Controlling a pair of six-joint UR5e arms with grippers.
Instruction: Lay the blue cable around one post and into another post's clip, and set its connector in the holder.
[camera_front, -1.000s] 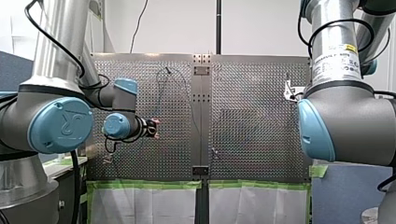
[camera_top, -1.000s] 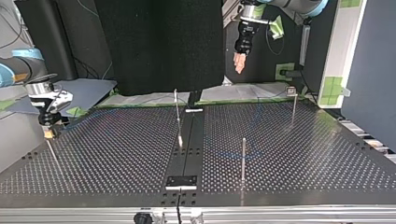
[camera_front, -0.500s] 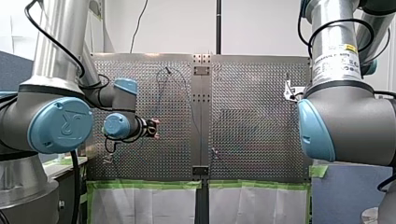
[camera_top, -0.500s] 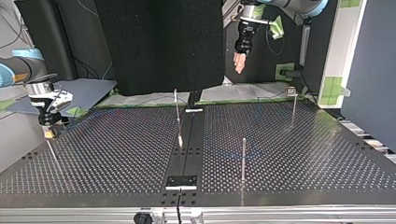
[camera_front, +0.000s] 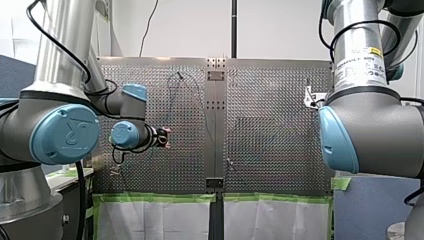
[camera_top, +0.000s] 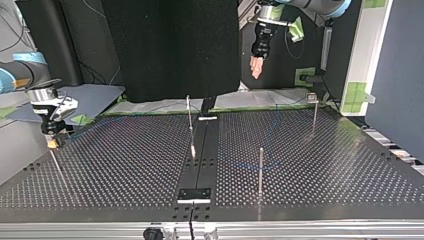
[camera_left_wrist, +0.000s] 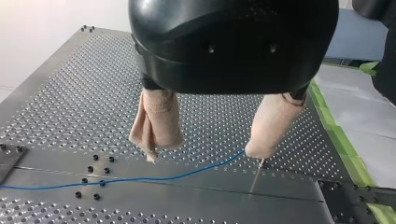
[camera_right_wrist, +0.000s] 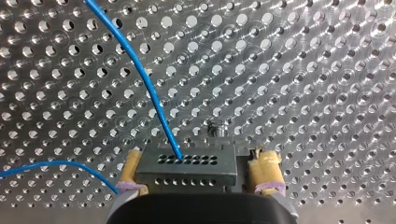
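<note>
Grey connector (camera_right_wrist: 186, 167) tight between right gripper's (camera_right_wrist: 198, 171) pads (camera_right_wrist: 265, 171), wrist view only; left gripper (camera_left_wrist: 204, 153) agape, empty.

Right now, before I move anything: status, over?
Left tool open, high above the table, holding nothing. Right tool shut on connector, low at the table. Blue cable trails from connector across it. Nothing blocking in view.
</note>
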